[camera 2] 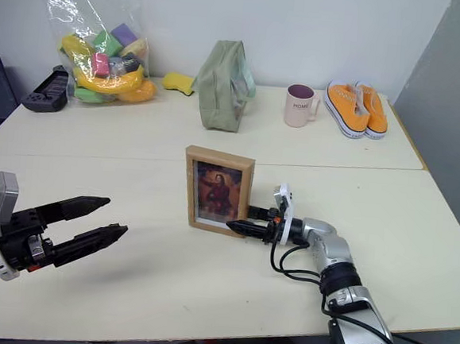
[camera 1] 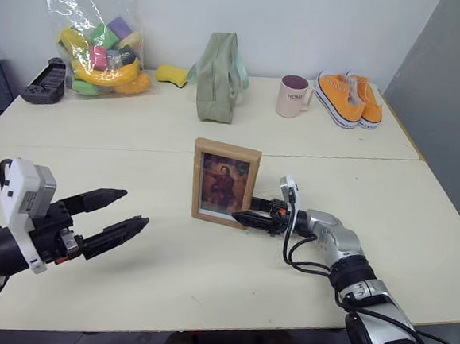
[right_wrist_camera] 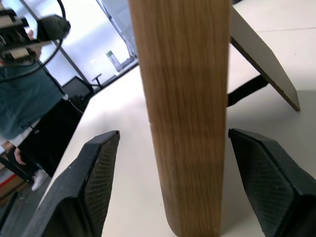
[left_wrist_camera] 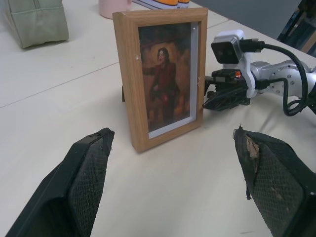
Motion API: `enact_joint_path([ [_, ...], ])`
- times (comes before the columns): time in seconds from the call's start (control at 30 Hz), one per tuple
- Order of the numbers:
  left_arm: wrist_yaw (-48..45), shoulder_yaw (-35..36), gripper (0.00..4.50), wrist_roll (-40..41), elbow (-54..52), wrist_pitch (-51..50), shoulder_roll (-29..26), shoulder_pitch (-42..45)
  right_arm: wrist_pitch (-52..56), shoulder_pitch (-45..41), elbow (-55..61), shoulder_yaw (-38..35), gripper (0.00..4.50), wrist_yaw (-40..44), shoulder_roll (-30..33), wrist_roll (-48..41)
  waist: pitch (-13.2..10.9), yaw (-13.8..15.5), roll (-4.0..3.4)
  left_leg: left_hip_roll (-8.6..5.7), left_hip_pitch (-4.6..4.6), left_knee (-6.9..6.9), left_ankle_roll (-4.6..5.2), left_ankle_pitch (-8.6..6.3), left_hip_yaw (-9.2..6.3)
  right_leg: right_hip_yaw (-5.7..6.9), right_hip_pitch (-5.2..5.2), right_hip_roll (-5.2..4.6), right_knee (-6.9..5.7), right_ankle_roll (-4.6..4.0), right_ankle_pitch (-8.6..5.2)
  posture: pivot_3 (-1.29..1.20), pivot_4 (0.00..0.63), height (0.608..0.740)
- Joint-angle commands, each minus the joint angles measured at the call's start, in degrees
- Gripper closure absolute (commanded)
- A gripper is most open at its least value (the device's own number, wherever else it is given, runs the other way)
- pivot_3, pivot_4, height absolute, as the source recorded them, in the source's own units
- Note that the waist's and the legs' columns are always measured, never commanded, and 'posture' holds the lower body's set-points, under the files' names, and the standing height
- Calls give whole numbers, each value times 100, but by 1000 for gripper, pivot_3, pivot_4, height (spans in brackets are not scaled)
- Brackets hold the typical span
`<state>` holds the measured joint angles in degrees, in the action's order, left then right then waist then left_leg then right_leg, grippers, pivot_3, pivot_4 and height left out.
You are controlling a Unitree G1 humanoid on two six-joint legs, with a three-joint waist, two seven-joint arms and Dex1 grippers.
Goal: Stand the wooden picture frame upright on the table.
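Observation:
The wooden picture frame (camera 1: 225,183) stands upright on the table (camera 1: 205,289), its reddish portrait facing me. In the right wrist view its fold-out stand (right_wrist_camera: 261,54) props it from behind. My right gripper (camera 1: 238,216) hovers low over the table at the frame's right edge. It is open, with one finger on each side of the wooden edge (right_wrist_camera: 182,113) and a gap at both. My left gripper (camera 1: 135,208) hovers to the left of the frame, apart from it. Its fingers (left_wrist_camera: 89,173) are spread wide with nothing between them.
Along the back of the table are a black controller (camera 1: 44,82), a clear bag of coloured toys (camera 1: 100,46), a yellow sponge (camera 1: 171,74), a green fabric bag (camera 1: 220,77), a pink mug (camera 1: 293,96) and orange shoes (camera 1: 349,98). A person (right_wrist_camera: 24,98) is at the near side of the table.

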<state>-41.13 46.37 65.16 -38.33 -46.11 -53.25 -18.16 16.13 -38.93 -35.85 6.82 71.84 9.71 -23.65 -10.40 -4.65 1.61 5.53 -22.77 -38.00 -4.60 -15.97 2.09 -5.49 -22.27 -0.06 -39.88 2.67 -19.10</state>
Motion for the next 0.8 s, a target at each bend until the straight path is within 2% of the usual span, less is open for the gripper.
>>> enact_joint_path([
  [0.03, 154, -148, 319, 195, -23, -16, 0, 207, -39, 103, 393, -31, 870, -58, 142, 123, 0, 5, 0, 0, 0, 0, 0, 0, -1, 0, 0, 0, -1, 0, 0, 0, 150, 740],
  [0.17, 317, -290, 319, 314, -54, -63, 42, 317, 126, 408, 1067, -53, 870, -438, 520, 353, 1, 13, 2, -2, -1, -1, -1, 0, -5, 0, 2, 0, -1, 0, 0, 0, 150, 740],
  [0.3, 488, -375, 319, 407, -100, -56, 131, 362, 630, 881, 2256, -225, 870, -1123, 1104, 542, 0, 27, 0, -3, -6, -1, -2, 1, -6, -2, -1, -1, -1, 0, 0, 0, 150, 740],
  [0.4, 574, -457, 319, 378, -107, -32, 196, 360, 1436, 1391, 3456, -632, 870, -1586, 1556, 213, 0, 53, -1, -3, -5, 0, -1, 1, -5, -4, -1, -1, -1, 0, 0, 0, 150, 740],
  [0.57, 569, -674, 319, 331, -37, 18, 265, 439, 2414, 2373, 5511, -1223, 870, -1794, 2159, -628, 0, 115, -4, -6, -6, 2, -1, 1, -10, -6, 1, 4, 1, 1, -1, 0, 150, 740],
  [0.8, 496, -834, 319, 416, 143, -12, 235, 682, 3577, 2250, 6748, -2119, 870, -2713, 2304, -1871, 2, 141, 0, -4, -1, -5, -6, 5, -13, -10, 8, 10, -1, 7, 2, 0, 150, 740],
])
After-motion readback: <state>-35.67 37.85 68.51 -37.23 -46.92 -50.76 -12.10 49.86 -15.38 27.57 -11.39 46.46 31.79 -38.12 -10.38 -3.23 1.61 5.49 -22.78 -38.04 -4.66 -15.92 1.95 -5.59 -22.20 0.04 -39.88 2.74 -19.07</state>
